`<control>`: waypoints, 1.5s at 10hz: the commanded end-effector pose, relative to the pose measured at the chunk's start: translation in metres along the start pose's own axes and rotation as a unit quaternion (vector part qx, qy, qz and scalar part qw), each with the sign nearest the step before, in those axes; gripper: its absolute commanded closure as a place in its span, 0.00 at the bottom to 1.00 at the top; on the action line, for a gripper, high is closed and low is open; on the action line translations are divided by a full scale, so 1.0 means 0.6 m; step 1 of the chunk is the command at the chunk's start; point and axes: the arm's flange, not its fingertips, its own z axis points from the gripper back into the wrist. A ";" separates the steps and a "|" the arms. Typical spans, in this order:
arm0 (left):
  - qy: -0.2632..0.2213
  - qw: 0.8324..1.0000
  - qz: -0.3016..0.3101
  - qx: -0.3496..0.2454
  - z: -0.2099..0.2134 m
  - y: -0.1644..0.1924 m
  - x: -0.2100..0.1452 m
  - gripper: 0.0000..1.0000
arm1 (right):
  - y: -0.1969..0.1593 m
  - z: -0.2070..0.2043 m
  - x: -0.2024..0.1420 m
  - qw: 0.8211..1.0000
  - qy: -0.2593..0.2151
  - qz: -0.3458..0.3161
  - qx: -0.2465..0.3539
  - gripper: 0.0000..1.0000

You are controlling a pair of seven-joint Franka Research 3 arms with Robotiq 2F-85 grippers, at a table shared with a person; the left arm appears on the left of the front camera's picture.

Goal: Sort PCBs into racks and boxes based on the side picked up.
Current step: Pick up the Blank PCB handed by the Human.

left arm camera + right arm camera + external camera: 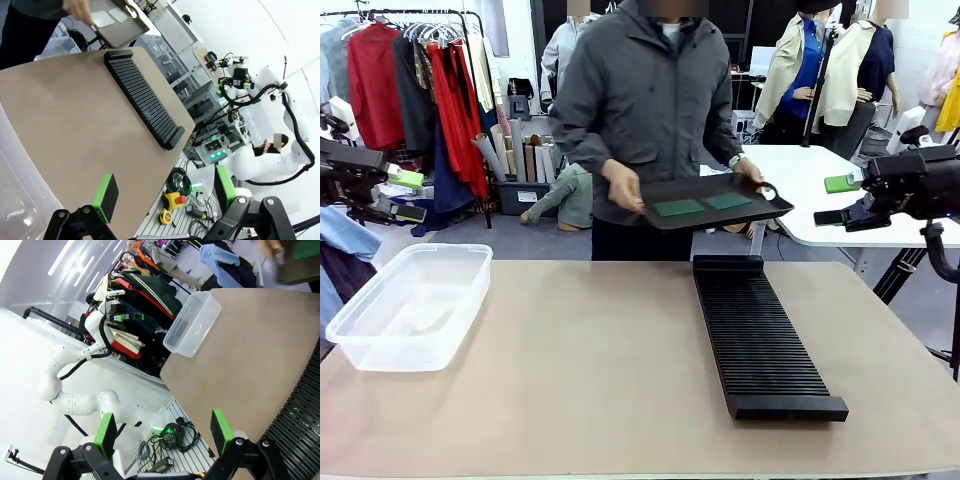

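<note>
- Presently, a person stands at the far side of the tabletop (580,380) and holds a shallow black tray (665,222) roughly level, with one hand (623,187) at its left end and the other hand (750,172) at its right end.
- Two green circuit boards (679,207) (727,201) lie flat and side by side in the tray.
- The tray is in the air over the far edge of the tabletop, just beyond the far end of the rack (757,340), and does not touch it.
- The rack is long, black and slotted crosswise. It lies flat on the tabletop, right of centre, running from the far edge toward the robot's side.
- A clear plastic tub (380,350) stands upright at the left of the tabletop, well apart from the rack.
- Left gripper (165,192): released, its green pads spread wide with nothing between them. In the front view it is raised off the left side of the tabletop, above the tub.
- Right gripper (163,432): likewise released and empty. In the front view it is raised to the right of the tray, clear of both the tray and the rack.
</note>
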 end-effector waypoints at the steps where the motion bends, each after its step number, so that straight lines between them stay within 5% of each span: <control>1: 0.002 1.000 0.006 -0.006 0.001 -0.004 0.000 0.00 | 0.001 0.001 0.000 1.000 0.000 0.003 0.005 0.00; 15: 0.002 1.000 0.006 -0.006 0.001 -0.004 0.000 0.00 | 0.001 0.001 0.000 1.000 0.000 0.003 0.005 0.00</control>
